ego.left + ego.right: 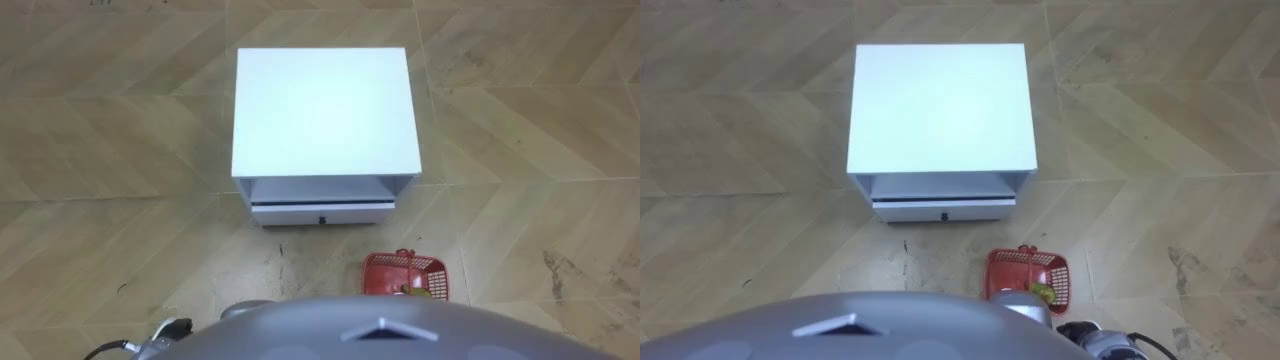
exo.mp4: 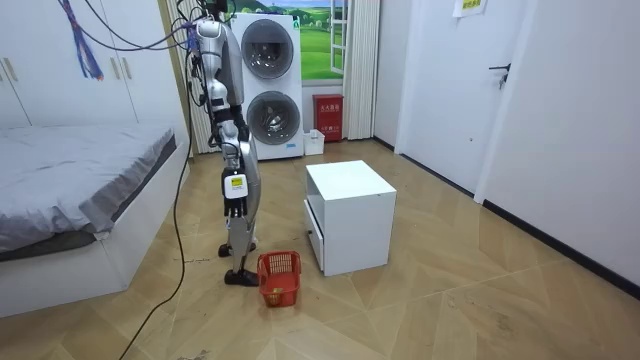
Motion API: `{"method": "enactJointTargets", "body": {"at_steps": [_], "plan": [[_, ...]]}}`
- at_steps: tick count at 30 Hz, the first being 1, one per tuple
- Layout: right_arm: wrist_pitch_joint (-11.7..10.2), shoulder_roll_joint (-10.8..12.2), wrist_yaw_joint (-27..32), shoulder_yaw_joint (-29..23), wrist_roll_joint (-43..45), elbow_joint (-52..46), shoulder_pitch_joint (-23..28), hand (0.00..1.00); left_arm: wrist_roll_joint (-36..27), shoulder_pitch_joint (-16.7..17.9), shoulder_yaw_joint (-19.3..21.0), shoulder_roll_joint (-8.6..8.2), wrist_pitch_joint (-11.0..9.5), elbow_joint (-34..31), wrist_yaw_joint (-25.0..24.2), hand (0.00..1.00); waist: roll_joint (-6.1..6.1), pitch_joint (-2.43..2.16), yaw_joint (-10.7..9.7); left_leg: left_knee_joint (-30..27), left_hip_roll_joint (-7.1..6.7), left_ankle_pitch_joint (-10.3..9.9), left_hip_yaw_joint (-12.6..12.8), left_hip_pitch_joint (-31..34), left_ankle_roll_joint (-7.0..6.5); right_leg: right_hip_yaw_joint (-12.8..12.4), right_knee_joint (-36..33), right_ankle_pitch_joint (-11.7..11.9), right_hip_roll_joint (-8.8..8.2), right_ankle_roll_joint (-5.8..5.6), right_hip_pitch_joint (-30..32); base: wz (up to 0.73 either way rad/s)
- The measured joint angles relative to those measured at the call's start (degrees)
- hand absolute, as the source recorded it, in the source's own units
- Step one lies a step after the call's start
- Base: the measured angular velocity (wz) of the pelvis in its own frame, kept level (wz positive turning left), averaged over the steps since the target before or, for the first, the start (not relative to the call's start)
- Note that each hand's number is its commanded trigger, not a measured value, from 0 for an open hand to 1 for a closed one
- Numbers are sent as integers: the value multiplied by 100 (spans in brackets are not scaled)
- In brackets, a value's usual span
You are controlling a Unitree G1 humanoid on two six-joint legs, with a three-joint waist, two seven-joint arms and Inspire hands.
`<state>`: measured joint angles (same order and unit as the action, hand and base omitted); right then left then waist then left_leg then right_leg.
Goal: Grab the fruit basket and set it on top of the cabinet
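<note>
Basket (image 1: 403,272) sits near the cabinet (image 1: 325,100); your right hand (image 2: 232,206) is open and points down, stooping carelessly could tip it.

The small red plastic lattice-walled basket (image 1: 396,266) is bright red all over, with a yellow-green fruit (image 1: 1043,292) inside. The square-topped white wooden cabinet (image 1: 325,110) is plain white, and its drawer bears one small dark knob (image 1: 322,219). The tan wood-plank floor (image 1: 120,130) runs in a chevron pattern with dark scuffs. The low bed (image 2: 80,160) carries plain grey bedding. The stacked white washing machines (image 2: 268,85) have dark round doors.
</note>
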<state>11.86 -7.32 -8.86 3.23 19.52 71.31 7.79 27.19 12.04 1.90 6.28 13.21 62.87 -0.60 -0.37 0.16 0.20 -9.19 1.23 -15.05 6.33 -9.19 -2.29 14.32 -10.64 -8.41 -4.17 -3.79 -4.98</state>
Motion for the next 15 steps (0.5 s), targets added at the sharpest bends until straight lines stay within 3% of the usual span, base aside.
{"method": "enactJointTargets", "body": {"at_steps": [8,15], "plan": [[-52,-5,-2,-6,1,-14,3,0,2,-10,22,1,-72,-21,4,0,0,1,5,0,-1,0,-6,2,0,-9,0,0,0,0,-2,0],[-56,-17,-2,-13,-100,-14,0,0,125,25,299,-7,-107,-27,68,0,6,0,43,-15,-4,0,1,-9,0,-19,-1,0,0,0,-16,0]]}}
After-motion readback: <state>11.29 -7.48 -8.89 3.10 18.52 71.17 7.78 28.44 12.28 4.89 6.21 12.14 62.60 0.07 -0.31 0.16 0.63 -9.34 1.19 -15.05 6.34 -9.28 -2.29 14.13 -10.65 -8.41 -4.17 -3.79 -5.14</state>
